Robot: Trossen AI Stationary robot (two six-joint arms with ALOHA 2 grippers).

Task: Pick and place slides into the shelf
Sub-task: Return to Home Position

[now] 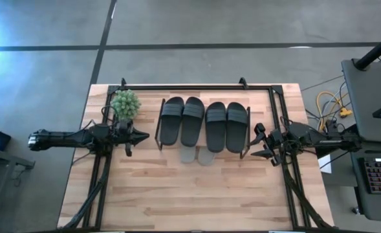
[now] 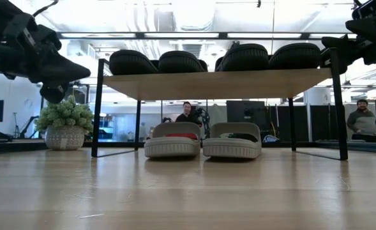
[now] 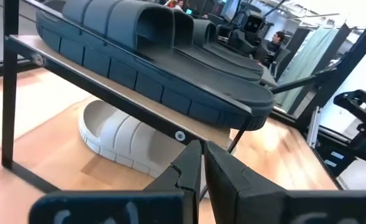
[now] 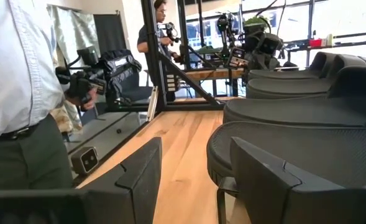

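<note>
**All six slides look parked, arms just need to tuck away**

Left end effector point(image 1: 146, 136): fingers pressed together with nothing between them, going by the left wrist view. It hangs just off the left end of the shelf point(image 2: 213, 84), near the potted plant point(image 1: 125, 103). Right end effector point(image 1: 258, 141): fingers spread well apart and also empty, sitting just off the shelf's right end. So neither arm is carrying anything.

Moving outward to the shelf, the four black slides point(image 1: 204, 121) lie side by side across the top deck, filling its width. The two grey slides point(image 2: 202, 140) sit on the table point(image 1: 177, 194) underneath, next to each other around the middle. From above, only their tips poke out past the front edge.

As far as I can tell, the placing part is finished. I can't spot a loose slide anywhere on the table, and both rows look reasonably straight. What's left, in my read, is pulling both arms back away from the shelf to their rest pose. I'd watch the shelf's end rods while doing that, since both end effectors are close to them.
</note>
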